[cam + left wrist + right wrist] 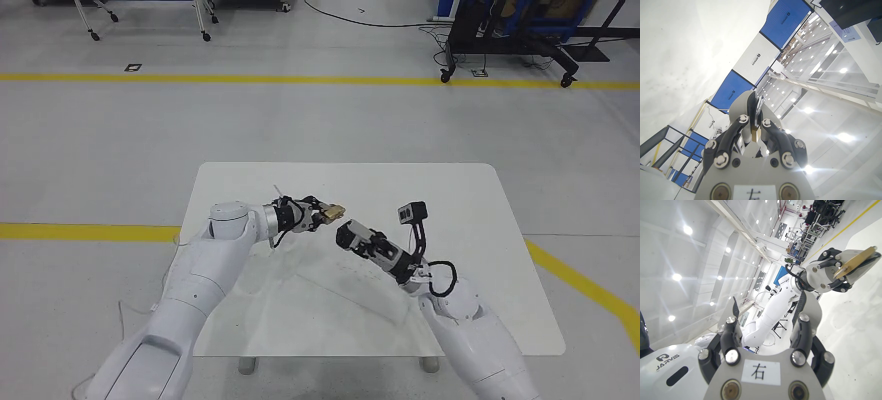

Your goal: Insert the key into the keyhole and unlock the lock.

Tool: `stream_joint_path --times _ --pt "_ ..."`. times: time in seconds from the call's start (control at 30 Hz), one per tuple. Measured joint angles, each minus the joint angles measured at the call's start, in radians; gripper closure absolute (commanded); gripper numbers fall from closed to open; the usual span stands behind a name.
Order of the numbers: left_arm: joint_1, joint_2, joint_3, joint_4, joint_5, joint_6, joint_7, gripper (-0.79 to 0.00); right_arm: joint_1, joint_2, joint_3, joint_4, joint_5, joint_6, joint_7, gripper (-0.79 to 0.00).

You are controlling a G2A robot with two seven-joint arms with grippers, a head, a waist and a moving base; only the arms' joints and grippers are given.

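My left end effector (322,214) is clamped on the brass lock (333,211), over the white tabletop (480,200) and a little toward 10 o'clock from its middle in the top view. In my left wrist view the two fingers are pressed flat against the lock (755,135) from either side. Its brass body sits close to the palm, and its silver shackle (761,103) runs out between the fingertips, so my left end effector (756,102) is together around it. My right end effector (348,236) hangs just beside the lock, at about 5 o'clock from it in the top view, apart from it and not touching. Its fingers stand apart with an open gap between them in my right wrist view, where the right end effector (768,298) points toward my other arm. Farther off in that same view, my left end effector (871,255) grips the lock (857,260), which lies tilted between the grey finger pads with its flat brass face toward the camera. I cannot tell from any view where the key is.
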Motion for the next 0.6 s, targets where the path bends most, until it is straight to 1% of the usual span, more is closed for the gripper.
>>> stream_joint_path --times 0.33,0.6 --pt "-0.008 -0.002 0.005 0.014 -0.008 -0.029 -0.009 0.0 0.082 -0.016 -0.05 0.073 -0.063 0.111 -0.15 0.0" --pt "-0.007 -0.003 0.004 0.01 -0.01 -0.054 0.005 0.0 0.111 -0.023 -0.071 0.096 -0.115 0.142 -0.222 0.0"
